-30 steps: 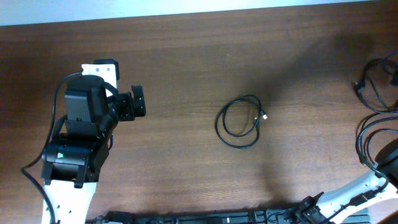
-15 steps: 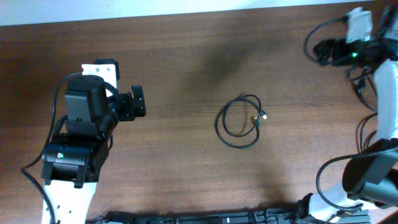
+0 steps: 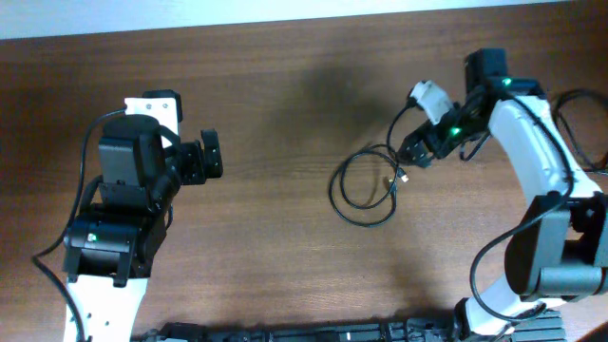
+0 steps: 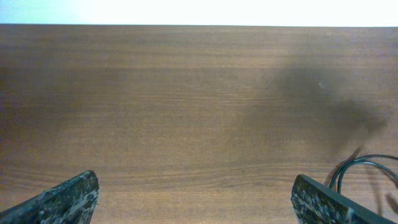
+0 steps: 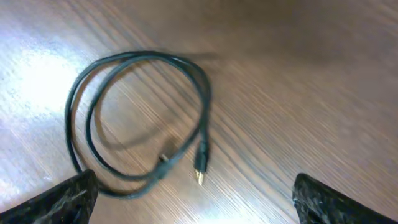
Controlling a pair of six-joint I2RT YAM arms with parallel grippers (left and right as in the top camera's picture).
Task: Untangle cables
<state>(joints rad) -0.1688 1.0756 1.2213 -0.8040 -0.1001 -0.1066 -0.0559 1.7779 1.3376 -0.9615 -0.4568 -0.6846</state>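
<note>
A thin black cable [image 3: 364,187] lies coiled in a loose double loop at the table's middle, its small gold-tipped plug [image 3: 403,177] on the right side. The right wrist view shows the coil [image 5: 124,112] and the plug [image 5: 200,171] between and ahead of the spread fingers. My right gripper [image 3: 414,152] is open and empty, hovering just right of the coil above the plug. My left gripper [image 3: 211,157] is open and empty at the left, well away from the coil. A piece of the coil [image 4: 364,163] shows at the right edge of the left wrist view.
More black cables loop at the table's right edge. The brown wooden table [image 3: 285,85] ends at a white strip along the back. A dark bar [image 3: 313,332] runs along the front edge.
My right arm has swung in from the far right back corner to the table's middle and now hangs beside the coil. The left arm and the coil have not moved.
</note>
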